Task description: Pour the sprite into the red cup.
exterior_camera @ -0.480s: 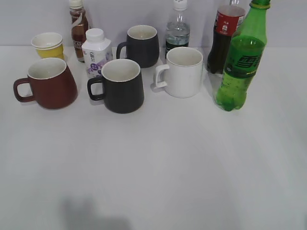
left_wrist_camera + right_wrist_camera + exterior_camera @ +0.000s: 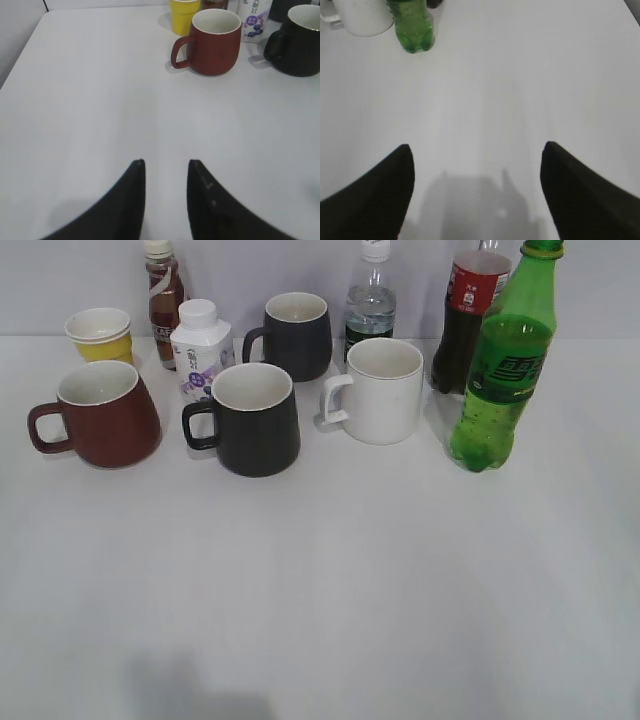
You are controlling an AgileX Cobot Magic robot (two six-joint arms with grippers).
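The sprite (image 2: 503, 375), a tall green bottle with a dark green label, stands upright at the right of the table; its lower part shows in the right wrist view (image 2: 412, 26). The red cup (image 2: 100, 413), maroon with a cream inside, stands at the left with its handle to the left; it also shows in the left wrist view (image 2: 214, 42). My left gripper (image 2: 166, 164) is open and empty over bare table, well short of the red cup. My right gripper (image 2: 477, 147) is wide open and empty, well short of the sprite. Neither gripper shows in the exterior view.
Between cup and bottle stand two black mugs (image 2: 252, 418) (image 2: 297, 335) and a white mug (image 2: 378, 390). Behind are a yellow paper cup (image 2: 101, 333), a small brown bottle (image 2: 163, 300), a white drink carton (image 2: 202, 347), a clear bottle (image 2: 371, 302) and a cola bottle (image 2: 466, 315).
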